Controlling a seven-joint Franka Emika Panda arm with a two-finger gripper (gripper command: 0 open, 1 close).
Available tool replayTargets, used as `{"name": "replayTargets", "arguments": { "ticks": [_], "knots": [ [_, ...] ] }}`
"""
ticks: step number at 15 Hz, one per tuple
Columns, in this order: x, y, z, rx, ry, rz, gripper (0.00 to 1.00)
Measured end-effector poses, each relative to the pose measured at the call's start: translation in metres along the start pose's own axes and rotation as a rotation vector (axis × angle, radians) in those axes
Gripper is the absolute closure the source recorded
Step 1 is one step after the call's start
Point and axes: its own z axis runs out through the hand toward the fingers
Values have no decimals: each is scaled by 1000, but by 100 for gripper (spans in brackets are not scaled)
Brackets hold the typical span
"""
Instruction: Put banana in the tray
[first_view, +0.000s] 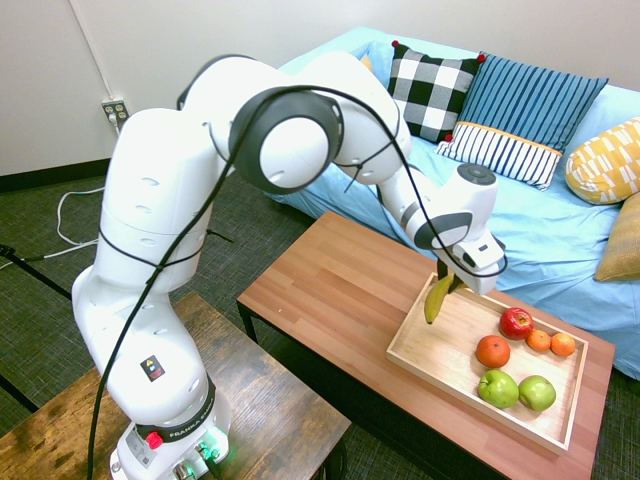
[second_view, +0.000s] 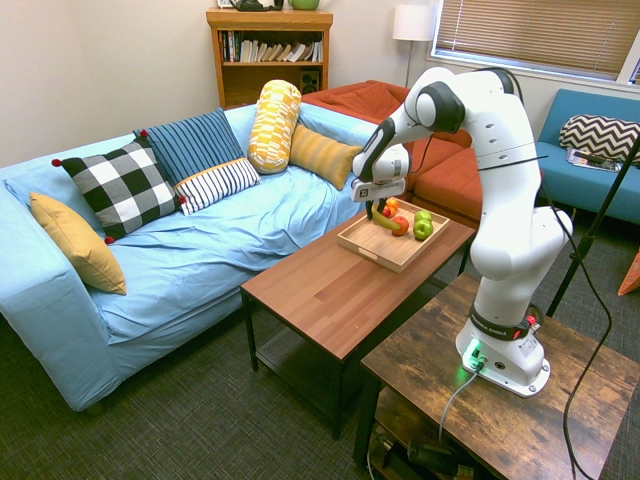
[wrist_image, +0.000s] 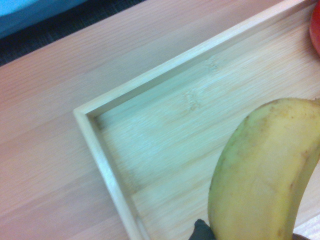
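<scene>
Banana (wrist_image: 265, 175) fills the wrist view close up, hanging over the tray's (wrist_image: 107, 165) bare corner. You've got the gripper (first_view: 448, 276) pointing down, clamped on the banana's upper end, fruit dangling above the tray's empty end, clear of the floor. Left to right in the first exterior view: coffee table (first_view: 330, 290), then tray with red apple (first_view: 516, 322), oranges (first_view: 493, 351), two green apples (first_view: 498, 388).

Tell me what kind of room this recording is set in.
Most likely a living room: a blue sofa with cushions, a bookshelf against the back wall, and a wooden coffee table in front of the sofa.
</scene>
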Motion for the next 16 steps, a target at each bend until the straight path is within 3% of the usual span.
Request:
{"name": "replayTargets", "arguments": {
  "ticks": [8, 9, 16],
  "knots": [
    [24, 4, 82, -36, -49, 70, 100],
    [23, 6, 87, -39, -55, 73, 0],
    [24, 17, 101, -39, -78, 63, 0]
  ]
}}
